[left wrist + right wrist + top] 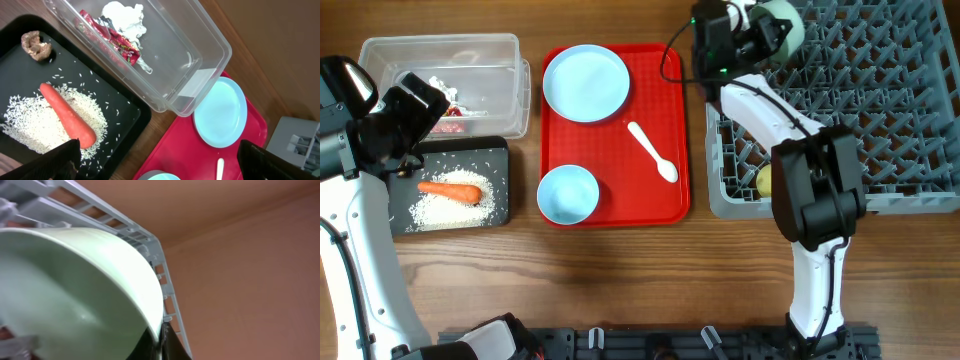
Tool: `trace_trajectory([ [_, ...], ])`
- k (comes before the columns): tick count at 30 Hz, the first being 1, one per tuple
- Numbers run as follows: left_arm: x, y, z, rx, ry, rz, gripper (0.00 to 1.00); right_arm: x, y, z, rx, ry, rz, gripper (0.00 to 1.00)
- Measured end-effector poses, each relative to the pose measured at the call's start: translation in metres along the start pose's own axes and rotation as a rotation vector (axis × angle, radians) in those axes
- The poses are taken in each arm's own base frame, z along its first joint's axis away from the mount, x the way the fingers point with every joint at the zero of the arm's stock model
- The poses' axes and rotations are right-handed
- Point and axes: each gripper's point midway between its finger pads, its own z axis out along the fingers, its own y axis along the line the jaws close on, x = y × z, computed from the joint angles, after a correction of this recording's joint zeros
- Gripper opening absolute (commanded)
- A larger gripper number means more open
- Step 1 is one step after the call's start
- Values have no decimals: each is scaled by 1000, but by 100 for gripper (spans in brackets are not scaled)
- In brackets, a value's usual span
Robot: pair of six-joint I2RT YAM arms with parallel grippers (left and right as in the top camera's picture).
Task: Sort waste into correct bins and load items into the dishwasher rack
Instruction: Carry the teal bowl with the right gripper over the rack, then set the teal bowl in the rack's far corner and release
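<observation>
Bowl, tilted at the rack's far-left corner, has its rim pinched by the right gripper, while the left gripper hangs spread wide above the tub and black tray.

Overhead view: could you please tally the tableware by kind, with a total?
Plates: 1, round pale blue plate
Bowls: 2, pale blue round bowl, mint round bowl
Spoons: 1, white plastic spoon
Cups: 1, small yellow cup
Total: 5
</observation>
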Motion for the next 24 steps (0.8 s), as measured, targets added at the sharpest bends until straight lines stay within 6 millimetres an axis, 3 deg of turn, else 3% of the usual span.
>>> trace_trajectory([
  [3,0,0,0,0,0,0,100,-2,5,-8,-10,-12,-9,88],
  [5,0,0,0,0,0,0,100,-4,7,-13,-15,-20,-11,100],
  [14,0,0,0,0,0,0,100,-18,4,-25,-10,-61,-1,100],
  [24,0,0,0,0,0,0,100,-62,-38,-58,65,-193,282,100],
])
